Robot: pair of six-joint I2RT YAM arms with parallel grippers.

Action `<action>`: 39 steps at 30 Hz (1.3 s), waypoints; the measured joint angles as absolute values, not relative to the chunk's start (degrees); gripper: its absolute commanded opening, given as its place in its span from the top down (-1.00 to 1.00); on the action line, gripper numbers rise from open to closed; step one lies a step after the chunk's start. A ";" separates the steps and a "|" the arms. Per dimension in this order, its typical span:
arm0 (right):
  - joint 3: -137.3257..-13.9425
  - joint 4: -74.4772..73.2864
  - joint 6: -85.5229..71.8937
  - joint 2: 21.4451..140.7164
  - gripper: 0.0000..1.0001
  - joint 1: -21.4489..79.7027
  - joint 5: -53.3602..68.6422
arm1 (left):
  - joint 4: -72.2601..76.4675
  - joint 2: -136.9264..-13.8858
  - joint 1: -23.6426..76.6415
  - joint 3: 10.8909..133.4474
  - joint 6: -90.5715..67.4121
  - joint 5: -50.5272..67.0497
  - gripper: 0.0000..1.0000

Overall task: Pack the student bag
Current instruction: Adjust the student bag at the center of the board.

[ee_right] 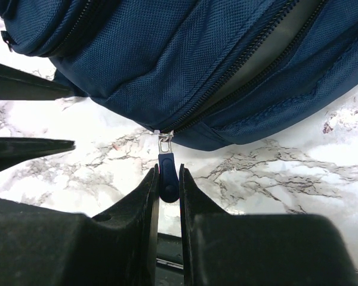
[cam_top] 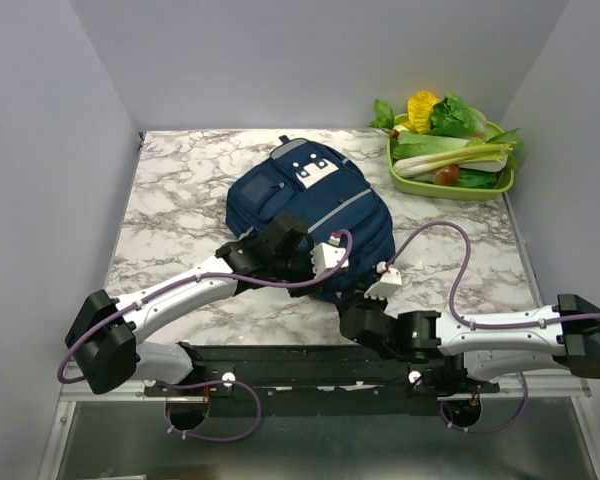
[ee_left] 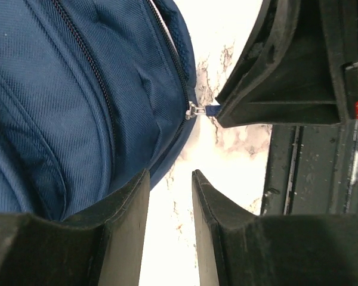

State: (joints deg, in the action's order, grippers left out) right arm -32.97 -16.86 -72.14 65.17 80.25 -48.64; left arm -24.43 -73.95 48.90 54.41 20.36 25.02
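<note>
Only the right claw (ee_right: 169,174) held something: the zipper pull (ee_right: 167,162).
The student bag (cam_top: 310,205) lay mid tabletop (cam_top: 180,200), pull at its 6 o'clock edge; the left claw (ee_left: 170,179) gaped narrowly.

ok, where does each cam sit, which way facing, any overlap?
Top external: above, behind the bases, looking down on the marble table; left arm, right arm show.
Left wrist: on the left arm, facing the student bag past the open left pincer.
Right wrist: on the right arm, facing the bag; right pincer shut on the zipper pull.
Shared: both wrist views show that pull.
</note>
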 measured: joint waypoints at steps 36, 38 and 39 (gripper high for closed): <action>-28.75 -19.35 -74.98 53.52 0.99 73.69 -46.30 | -12.12 -79.72 54.78 51.48 26.44 15.16 1.00; -28.75 -22.09 -75.46 52.14 0.99 71.44 -46.06 | -12.58 -79.00 54.83 51.29 26.89 15.16 1.00; -28.75 -23.29 -75.37 51.62 0.99 70.35 -45.95 | -12.88 -78.78 54.83 51.29 27.03 15.18 1.00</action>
State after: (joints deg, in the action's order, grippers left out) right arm -28.75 -23.29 -75.37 51.62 70.35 -45.95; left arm -12.88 -78.78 54.83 51.29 27.03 15.18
